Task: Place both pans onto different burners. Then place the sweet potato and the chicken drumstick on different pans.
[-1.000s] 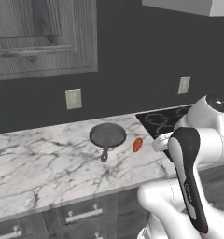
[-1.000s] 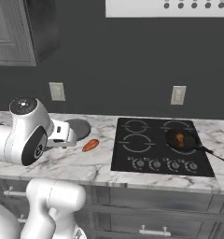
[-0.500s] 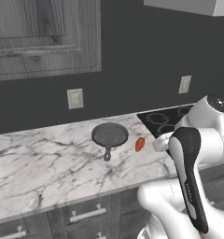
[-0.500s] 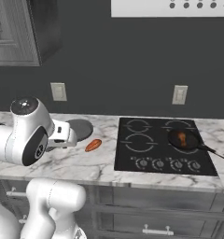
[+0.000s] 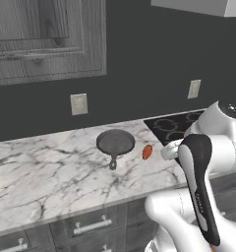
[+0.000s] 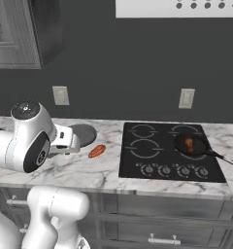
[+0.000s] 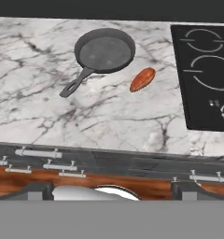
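Gripper [image 7: 109, 189] jaws stand wide apart, holding nothing. Grey pan [image 5: 115, 142] rests on the marble counter [image 5: 51, 172], sweet potato [image 5: 147, 151] just beside it; black pan [image 6: 190, 145] with drumstick [image 6: 188, 143] sits on a burner [image 6: 186, 141]. No legible writing.

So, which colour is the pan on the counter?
Dull grey pan, handle included; clearest in the hand view.

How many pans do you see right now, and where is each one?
2. The grey pan sits on the marble counter, left of the cooktop, beside the sweet potato. The black pan sits on the cooktop's front-right burner, holding the chicken drumstick.
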Robot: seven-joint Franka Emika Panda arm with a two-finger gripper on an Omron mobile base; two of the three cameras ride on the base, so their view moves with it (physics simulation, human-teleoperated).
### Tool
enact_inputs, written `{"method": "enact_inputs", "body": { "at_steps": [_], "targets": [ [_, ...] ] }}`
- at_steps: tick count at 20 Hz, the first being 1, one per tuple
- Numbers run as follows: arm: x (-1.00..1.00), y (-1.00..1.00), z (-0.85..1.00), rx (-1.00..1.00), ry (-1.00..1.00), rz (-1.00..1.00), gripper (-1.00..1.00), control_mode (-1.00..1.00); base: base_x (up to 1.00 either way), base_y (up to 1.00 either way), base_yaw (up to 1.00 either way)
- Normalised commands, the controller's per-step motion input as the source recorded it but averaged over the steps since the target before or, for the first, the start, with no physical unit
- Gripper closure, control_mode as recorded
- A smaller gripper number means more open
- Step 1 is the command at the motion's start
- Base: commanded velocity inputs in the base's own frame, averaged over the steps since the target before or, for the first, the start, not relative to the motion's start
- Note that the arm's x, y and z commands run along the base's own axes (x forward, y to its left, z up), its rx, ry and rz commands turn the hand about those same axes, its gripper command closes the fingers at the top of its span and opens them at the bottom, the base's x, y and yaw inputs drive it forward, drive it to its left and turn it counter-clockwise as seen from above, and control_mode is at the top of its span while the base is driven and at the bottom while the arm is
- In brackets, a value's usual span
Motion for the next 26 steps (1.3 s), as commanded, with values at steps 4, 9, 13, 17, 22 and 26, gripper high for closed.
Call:
{"method": "enact_inputs", "body": {
  "at_steps": [4, 9, 13, 17, 22, 26],
  "targets": [
    [0.0, 0.0, 0.0, 0.0, 0.0, 0.0, -1.0, 1.0, 0.08, 0.36, 0.0],
    [0.17, 0.35, 0.0, -0.02, -0.09, 0.0, -1.0, -1.0, 0.04, 0.08, 0.0],
    [0.3, 0.52, 0.0, -0.01, -0.12, 0.0, -1.0, -1.0, 0.0, 0.0, 0.0],
    [0.31, 0.45, 0.0, 0.0, -0.06, 0.0, -1.0, -1.0, 0.0, 0.0, 0.0],
    [0.3, 0.35, 0.0, 0.0, 0.01, -0.02, -1.0, -1.0, 0.0, 0.0, 0.0],
    [0.26, 0.23, 0.0, 0.0, 0.07, -0.07, -1.0, -1.0, 0.0, 0.0, 0.0]
  ]
}}
